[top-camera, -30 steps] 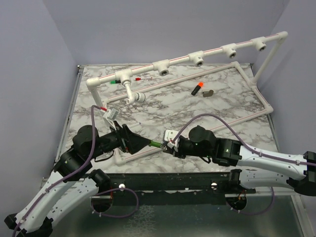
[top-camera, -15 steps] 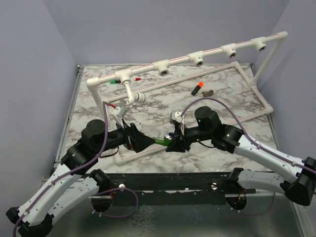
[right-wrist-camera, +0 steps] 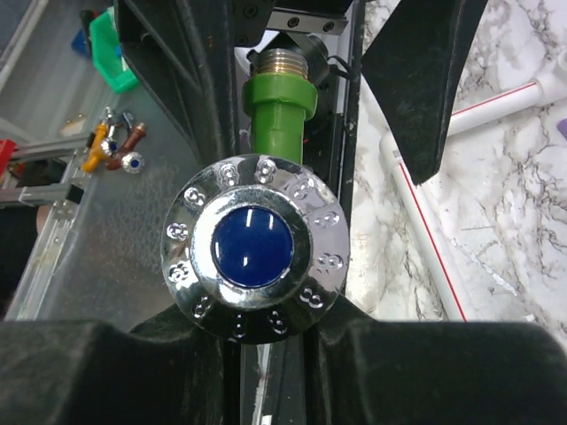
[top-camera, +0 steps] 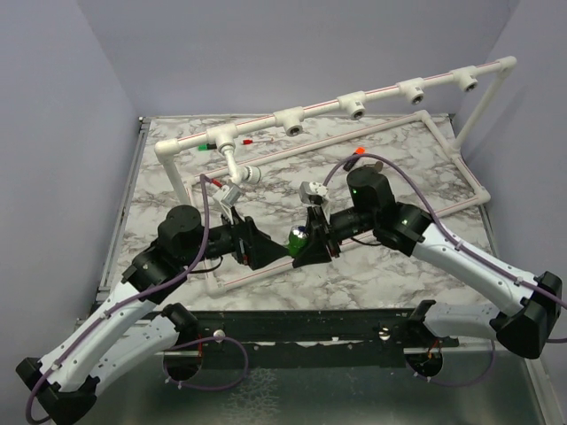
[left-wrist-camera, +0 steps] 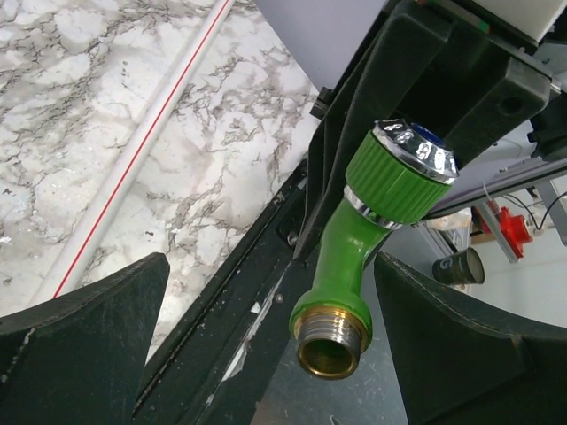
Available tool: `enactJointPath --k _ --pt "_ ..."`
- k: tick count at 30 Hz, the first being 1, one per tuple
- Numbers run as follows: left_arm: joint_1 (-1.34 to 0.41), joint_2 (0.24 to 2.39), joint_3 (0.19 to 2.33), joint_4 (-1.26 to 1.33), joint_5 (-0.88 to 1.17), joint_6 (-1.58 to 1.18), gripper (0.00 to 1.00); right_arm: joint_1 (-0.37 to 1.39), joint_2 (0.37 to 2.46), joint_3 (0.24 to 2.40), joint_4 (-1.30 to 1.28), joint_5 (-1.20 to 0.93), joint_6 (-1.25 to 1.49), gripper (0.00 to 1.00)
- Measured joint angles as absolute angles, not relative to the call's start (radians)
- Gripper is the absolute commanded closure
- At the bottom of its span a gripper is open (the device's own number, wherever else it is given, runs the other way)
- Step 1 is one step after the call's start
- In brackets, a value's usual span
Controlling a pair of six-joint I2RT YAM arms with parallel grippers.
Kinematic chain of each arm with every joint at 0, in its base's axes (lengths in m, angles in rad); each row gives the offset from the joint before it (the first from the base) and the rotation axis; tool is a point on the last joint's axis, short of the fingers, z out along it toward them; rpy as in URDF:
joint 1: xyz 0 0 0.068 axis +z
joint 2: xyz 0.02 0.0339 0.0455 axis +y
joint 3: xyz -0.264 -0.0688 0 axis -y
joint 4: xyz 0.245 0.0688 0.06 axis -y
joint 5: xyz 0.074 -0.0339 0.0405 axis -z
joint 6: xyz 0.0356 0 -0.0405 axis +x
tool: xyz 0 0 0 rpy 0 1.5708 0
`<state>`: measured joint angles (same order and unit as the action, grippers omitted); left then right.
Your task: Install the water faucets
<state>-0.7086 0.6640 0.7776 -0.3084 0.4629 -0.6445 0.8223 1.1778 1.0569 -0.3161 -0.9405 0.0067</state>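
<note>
One water faucet (top-camera: 297,237), bright green with a chrome knob, hangs above the table's near middle. My right gripper (top-camera: 310,248) is shut on it just under the knob. In the right wrist view the knob (right-wrist-camera: 252,248) with its blue cap sits between the fingers of my right gripper (right-wrist-camera: 257,332), and the green body (right-wrist-camera: 279,102) points away. My left gripper (top-camera: 270,250) stands open opposite. In the left wrist view the faucet (left-wrist-camera: 350,257) hangs with its threaded end (left-wrist-camera: 332,341) between the wide-apart fingers of my left gripper (left-wrist-camera: 270,266), touching neither.
A white pipe frame runs along the back with several open tee sockets (top-camera: 291,121) and an elbow fitting (top-camera: 244,174) at the left. A low white pipe with a red stripe (left-wrist-camera: 133,159) lies on the marble table (top-camera: 399,266). An orange-tipped item (top-camera: 359,151) lies behind my right arm.
The right gripper has risen a little, and the left has shifted slightly at about the same height. The right gripper has carried the faucet along and turned it, knob uppermost. The left gripper has stayed open.
</note>
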Motion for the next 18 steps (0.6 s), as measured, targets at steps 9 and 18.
enactJointPath --k 9,18 --pt "-0.709 0.669 0.740 -0.193 0.513 -0.694 0.07 0.792 1.258 1.090 -0.329 -1.034 0.065 1.00" --pt "-0.708 0.658 0.719 -0.141 0.523 -0.742 0.10 0.757 1.259 1.090 -0.335 -1.048 0.132 0.99"
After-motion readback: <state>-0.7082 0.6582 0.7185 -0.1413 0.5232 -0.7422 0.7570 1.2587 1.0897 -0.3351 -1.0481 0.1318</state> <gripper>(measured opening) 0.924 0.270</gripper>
